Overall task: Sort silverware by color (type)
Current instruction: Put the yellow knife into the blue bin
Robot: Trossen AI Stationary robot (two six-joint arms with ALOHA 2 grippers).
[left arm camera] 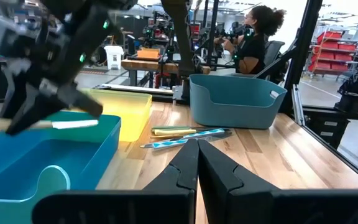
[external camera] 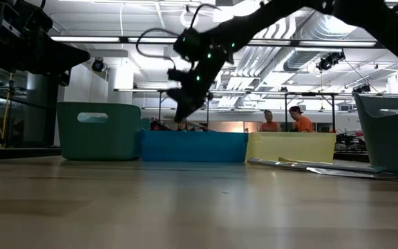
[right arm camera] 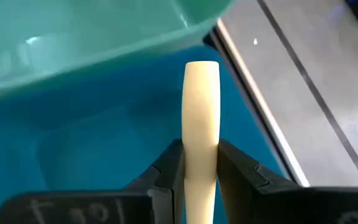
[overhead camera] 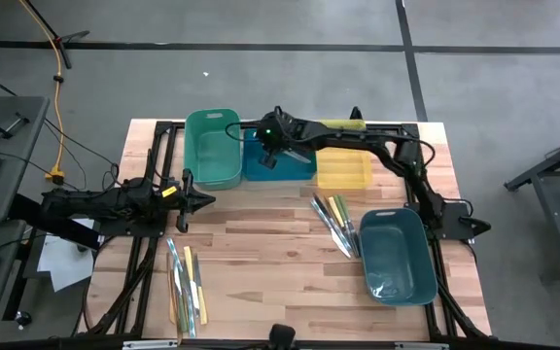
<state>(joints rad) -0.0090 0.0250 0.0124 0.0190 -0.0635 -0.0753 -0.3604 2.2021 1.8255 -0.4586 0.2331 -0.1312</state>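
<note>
Right hand [right arm camera: 201, 163] pinches pale utensil [right arm camera: 201, 106] directly above blue bin [overhead camera: 278, 167], upper centre; handle pointing away; left hand [overhead camera: 185, 201] pressed together, idle

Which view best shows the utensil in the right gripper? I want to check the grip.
The right wrist view: the pale utensil sits clamped in the right gripper over the blue bin. The left wrist view shows it sideways; the high view shows part of it; the low view hides it behind the arm.

Overhead camera looks straight down; low camera level across table; my wrist cameras close; all share rectangular blue plastic bin [overhead camera: 278, 163].
</note>
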